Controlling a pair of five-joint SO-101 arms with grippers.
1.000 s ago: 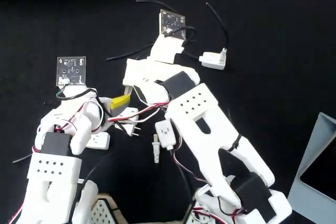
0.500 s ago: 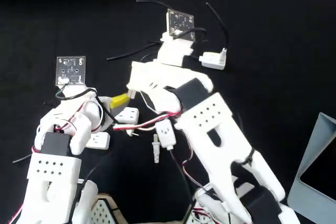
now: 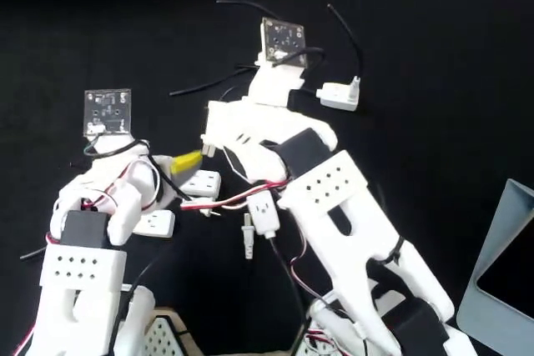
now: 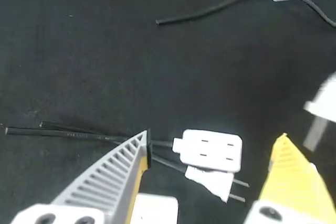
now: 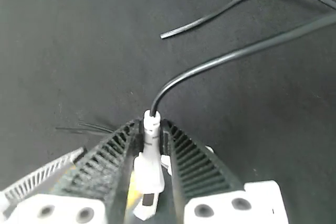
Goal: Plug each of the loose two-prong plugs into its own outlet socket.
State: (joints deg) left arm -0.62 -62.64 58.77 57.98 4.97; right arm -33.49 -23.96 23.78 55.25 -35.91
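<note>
Starting at the right gripper (image 5: 149, 129): pinched narrow on a white plug (image 5: 148, 166), long axis lined up with the fingers, cord end poking out past the tips, black cord (image 5: 226, 59) curling off over the black cloth (image 5: 79, 35). Can't make out its prongs.

Over to the left gripper (image 4: 213, 137): spread wide, holding nothing, aimed at a white socket (image 4: 210, 149) with a pronged plug (image 4: 212, 179) tucked against it, prongs aimed toward the yellow finger (image 4: 294, 182) side.

Counting from the high view: three white sockets near the middle, that first one just beside the yellow finger, a second socket (image 3: 154, 223) beside the left arm, a third socket (image 3: 264, 212) by the right arm. Loose plugs besides: one small grey plug (image 3: 248, 238) lying front-to-back just beside the third socket, one corded plug (image 3: 338, 95) well apart, farther back.
</note>
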